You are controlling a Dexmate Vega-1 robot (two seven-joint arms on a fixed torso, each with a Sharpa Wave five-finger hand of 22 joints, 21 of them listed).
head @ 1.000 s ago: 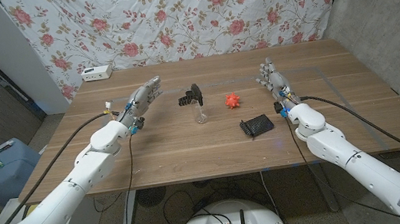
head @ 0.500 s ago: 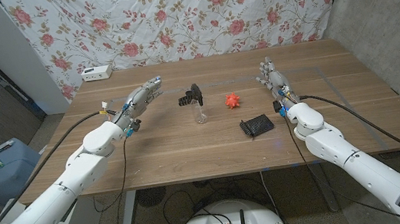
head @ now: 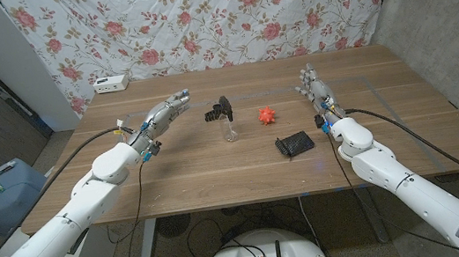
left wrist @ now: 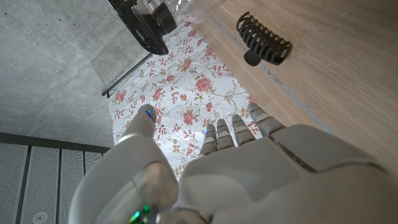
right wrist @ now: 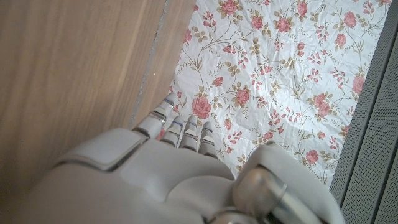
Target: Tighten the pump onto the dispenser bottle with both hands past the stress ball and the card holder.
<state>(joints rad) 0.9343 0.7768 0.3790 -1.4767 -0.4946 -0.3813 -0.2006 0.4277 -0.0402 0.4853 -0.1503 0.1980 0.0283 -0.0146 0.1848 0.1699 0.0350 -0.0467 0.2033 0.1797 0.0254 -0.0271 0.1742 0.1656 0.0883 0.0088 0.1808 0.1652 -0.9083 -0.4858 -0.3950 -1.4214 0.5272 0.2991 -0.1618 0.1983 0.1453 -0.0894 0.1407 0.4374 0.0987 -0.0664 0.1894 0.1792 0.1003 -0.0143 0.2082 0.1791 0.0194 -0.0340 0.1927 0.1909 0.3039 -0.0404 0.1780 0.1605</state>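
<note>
A wooden counter [head: 217, 166] stands before a floral curtain [head: 197, 17]. Near its middle stands a small clear dispenser bottle [head: 231, 132], hard to make out because it is see-through, with a black pump [head: 220, 108] on top. Just beside it, toward the robot's right, lies a red spiky stress ball [head: 267, 116], and nearer the robot a black ribbed card holder [head: 295, 144]. The left hand [head: 163, 116] reaches over the counter, well apart from the bottle, its fingers [head: 178, 100] stretched out and released, holding nothing. The right hand [head: 314, 91] stands on the far right side of the counter, fingers straight and released, also holding nothing. In the left wrist view the pump [left wrist: 144, 25] and bottle are cut off at the frame's edge, while a black claw hair clip shows whole. A small white box [head: 111, 83] sits at the counter's far left corner.
</note>
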